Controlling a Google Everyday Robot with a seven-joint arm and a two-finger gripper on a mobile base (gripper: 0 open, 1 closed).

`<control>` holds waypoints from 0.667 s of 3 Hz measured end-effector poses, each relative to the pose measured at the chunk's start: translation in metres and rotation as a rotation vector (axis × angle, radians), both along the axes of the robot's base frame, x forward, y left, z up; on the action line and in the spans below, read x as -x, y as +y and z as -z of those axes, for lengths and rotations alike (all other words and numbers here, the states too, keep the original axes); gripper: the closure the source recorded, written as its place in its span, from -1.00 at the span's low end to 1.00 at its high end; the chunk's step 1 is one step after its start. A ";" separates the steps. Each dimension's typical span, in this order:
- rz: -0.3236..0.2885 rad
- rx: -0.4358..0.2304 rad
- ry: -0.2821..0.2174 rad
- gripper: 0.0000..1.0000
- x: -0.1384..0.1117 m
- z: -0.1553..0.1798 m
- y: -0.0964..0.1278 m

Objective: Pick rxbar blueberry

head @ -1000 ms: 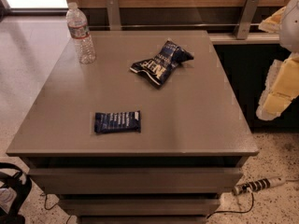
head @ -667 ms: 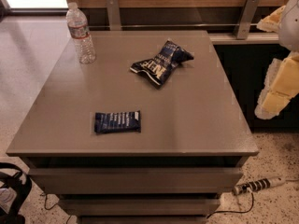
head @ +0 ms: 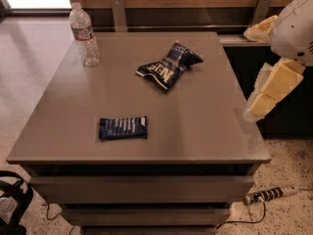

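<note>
The rxbar blueberry point(head: 122, 128) is a small flat dark-blue wrapper with white lettering. It lies flat on the grey table point(head: 195, 126), near the front left. My gripper point(head: 268, 93), cream-coloured below a white arm, hangs at the table's right edge, far to the right of the bar and apart from it. It holds nothing that I can see.
A larger crumpled dark-blue snack bag point(head: 168, 65) lies at the table's middle back. A clear water bottle point(head: 84, 34) stands upright at the back left corner. A power strip point(head: 270, 194) lies on the floor at the right, and a black bag point(head: 13, 202) at the lower left.
The gripper and arm have shifted slightly left, toward the table's right edge. The bar, bag and bottle have not moved.
</note>
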State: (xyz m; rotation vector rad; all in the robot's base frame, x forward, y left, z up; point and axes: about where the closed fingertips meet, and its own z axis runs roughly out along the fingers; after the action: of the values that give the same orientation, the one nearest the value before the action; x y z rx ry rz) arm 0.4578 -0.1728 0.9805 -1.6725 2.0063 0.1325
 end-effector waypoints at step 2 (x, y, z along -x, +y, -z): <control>-0.054 -0.226 -0.014 -1.00 -0.008 0.026 0.057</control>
State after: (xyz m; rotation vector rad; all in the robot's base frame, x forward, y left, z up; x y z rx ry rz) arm 0.4654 -0.1161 0.9542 -1.5793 1.8601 0.3526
